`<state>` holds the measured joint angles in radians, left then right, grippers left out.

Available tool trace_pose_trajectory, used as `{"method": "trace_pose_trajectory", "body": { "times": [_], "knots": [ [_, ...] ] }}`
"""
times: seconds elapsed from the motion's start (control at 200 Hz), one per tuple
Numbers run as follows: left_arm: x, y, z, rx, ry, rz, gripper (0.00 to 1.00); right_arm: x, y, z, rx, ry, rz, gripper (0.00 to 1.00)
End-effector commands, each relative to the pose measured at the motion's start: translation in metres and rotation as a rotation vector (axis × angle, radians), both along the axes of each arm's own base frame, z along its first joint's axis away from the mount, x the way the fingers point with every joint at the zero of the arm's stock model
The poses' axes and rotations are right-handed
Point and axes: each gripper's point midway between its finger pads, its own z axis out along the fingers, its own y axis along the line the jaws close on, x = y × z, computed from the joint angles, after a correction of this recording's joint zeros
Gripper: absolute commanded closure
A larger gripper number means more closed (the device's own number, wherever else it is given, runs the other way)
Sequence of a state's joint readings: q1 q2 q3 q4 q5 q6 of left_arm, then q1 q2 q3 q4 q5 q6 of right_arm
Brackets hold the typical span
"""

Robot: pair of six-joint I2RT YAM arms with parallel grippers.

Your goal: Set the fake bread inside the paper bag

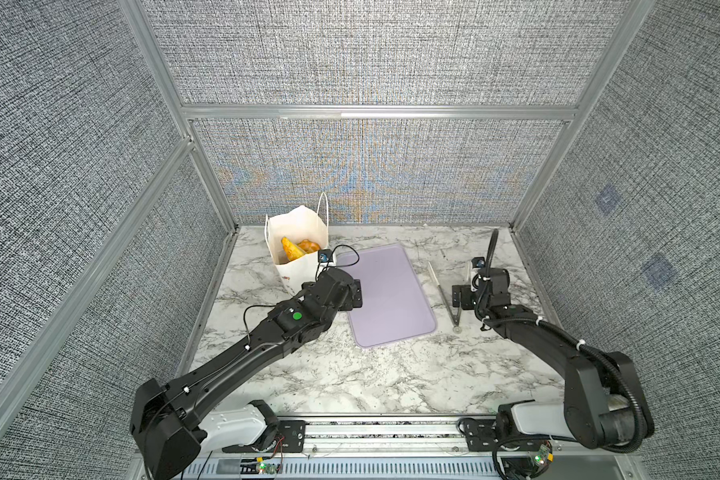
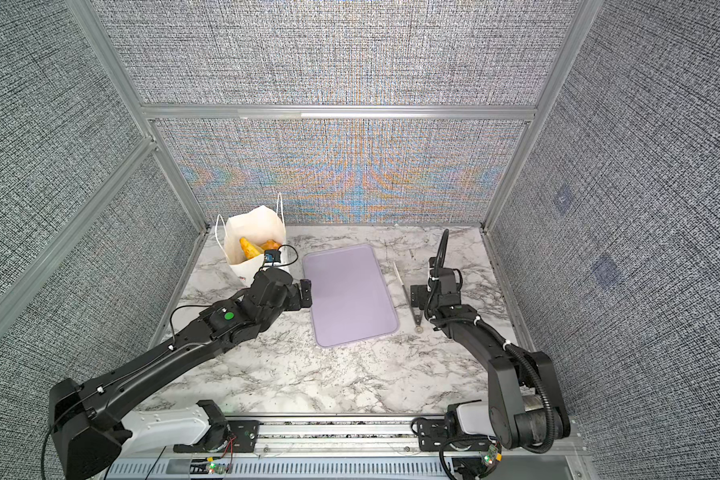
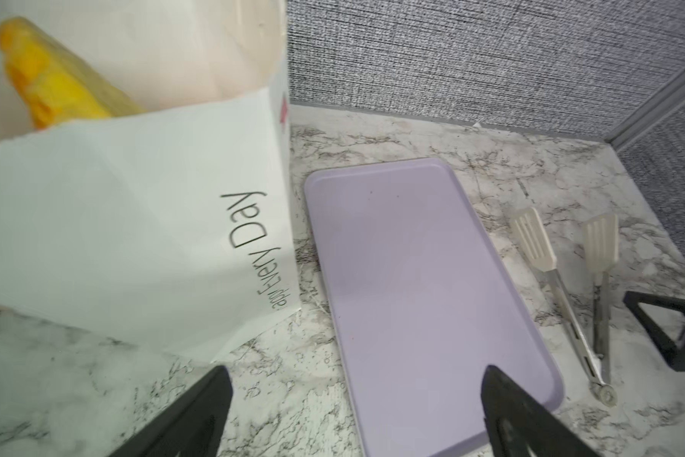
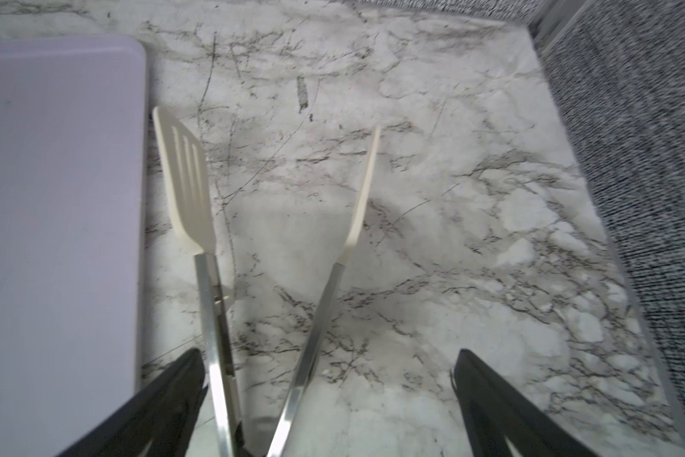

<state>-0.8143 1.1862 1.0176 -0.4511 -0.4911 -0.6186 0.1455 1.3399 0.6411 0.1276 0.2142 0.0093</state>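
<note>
Clock: read twelve as the back wall in both top views.
Paper bag: you will find the paper bag (image 1: 296, 268) (image 2: 245, 271) (image 3: 135, 221) standing at about ten o'clock on the marble table (image 1: 350, 374), mouth open, with the grey "Every Day" lettering on the side facing the left wrist camera.
Fake bread: the fake bread (image 1: 293, 248) (image 2: 250, 248) (image 3: 52, 83) lies inside the bag; only a golden-yellow piece and a browner one beside it show through the mouth.
Tray: the lavender tray (image 1: 391, 295) (image 2: 350, 295) (image 3: 412, 277) (image 4: 56, 198) lies flat at the centre, just beside the bag at its four o'clock.
Tongs: the tongs (image 1: 442, 291) (image 2: 406, 291) (image 3: 532, 241) (image 4: 186, 178) rest on the table at the tray's three o'clock, cream blades pointing to twelve.
Left gripper: your left gripper (image 1: 355, 296) (image 3: 356, 372) hangs over the tray's nine o'clock edge, near the bag's foot, jaws spread wide and holding nothing.
Right gripper: your right gripper (image 1: 460, 297) (image 4: 331, 356) sits at the handle end of the tongs with its jaws released; the tong arms run between them, one jaw close by an arm, the other well apart.
</note>
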Motion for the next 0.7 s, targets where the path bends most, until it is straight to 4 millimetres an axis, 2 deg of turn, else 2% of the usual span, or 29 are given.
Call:
{"method": "trace_pose_trajectory", "body": {
  "times": [0.0, 0.13, 0.255, 0.475, 0.695],
  "knots": [
    [-0.004, 0.030, -0.009, 0.049, -0.003, 0.111, 0.01, 0.017, -0.020, 0.036, -0.056, -0.255, -0.065, 0.01],
    [-0.011, 0.055, -0.021, 0.081, -0.005, 0.185, 0.00, 0.011, -0.037, 0.026, -0.069, -0.309, -0.117, 0.01],
    [-0.016, 0.074, -0.029, 0.074, -0.026, 0.251, 0.00, 0.008, -0.055, 0.015, -0.010, -0.343, -0.191, 0.01],
    [-0.016, 0.098, -0.029, 0.097, -0.114, 0.329, 0.00, 0.008, -0.056, -0.007, 0.042, -0.377, -0.169, 0.01],
    [0.005, 0.124, -0.018, 0.225, -0.282, 0.365, 0.01, 0.006, -0.055, -0.011, 0.051, -0.383, -0.158, 0.01]
  ]
}}
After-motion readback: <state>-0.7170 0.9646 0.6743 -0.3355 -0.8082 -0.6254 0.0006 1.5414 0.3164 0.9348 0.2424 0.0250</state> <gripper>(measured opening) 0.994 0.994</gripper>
